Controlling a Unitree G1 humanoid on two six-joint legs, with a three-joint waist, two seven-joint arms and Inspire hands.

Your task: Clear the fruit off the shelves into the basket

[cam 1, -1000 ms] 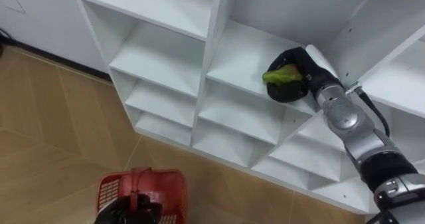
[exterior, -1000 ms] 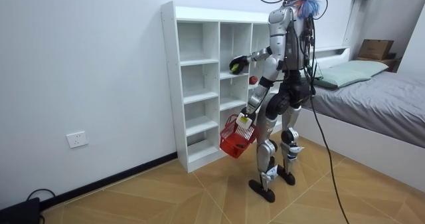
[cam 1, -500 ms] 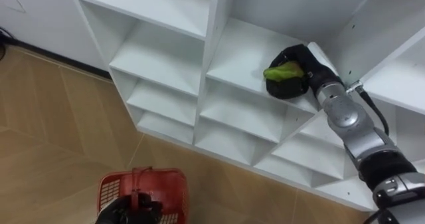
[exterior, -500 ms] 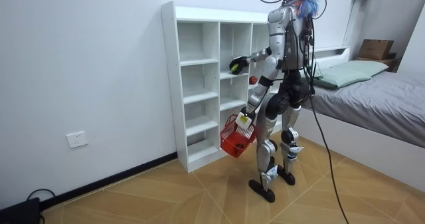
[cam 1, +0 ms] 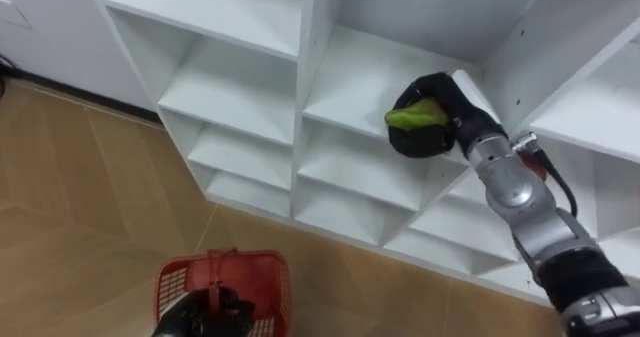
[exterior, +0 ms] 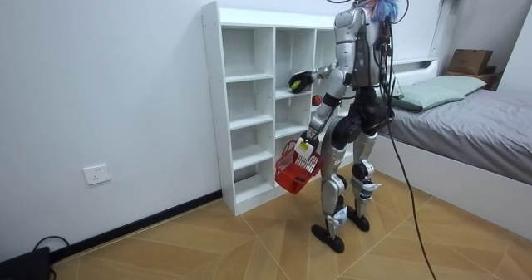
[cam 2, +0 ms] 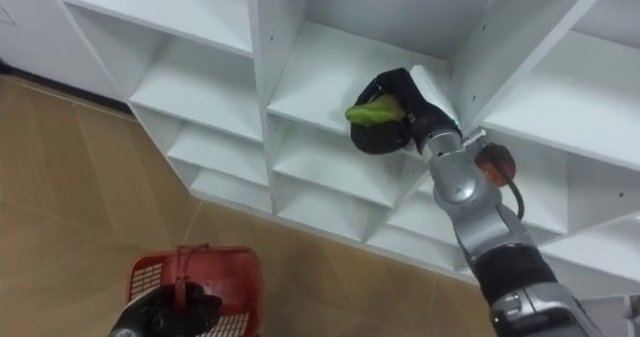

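Green fruit (cam 1: 412, 116) — gripped in right hand (cam 1: 435, 127).

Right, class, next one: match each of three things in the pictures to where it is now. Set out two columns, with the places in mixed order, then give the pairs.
Things:
1. green fruit
2. red basket
3. red fruit

Places:
A. hanging by its handle from the left hand, low over the floor
B. in a closet compartment, partly hidden behind the right forearm
C. clasped in the right hand, at a shelf

Pairs: 1-C, 2-A, 3-B
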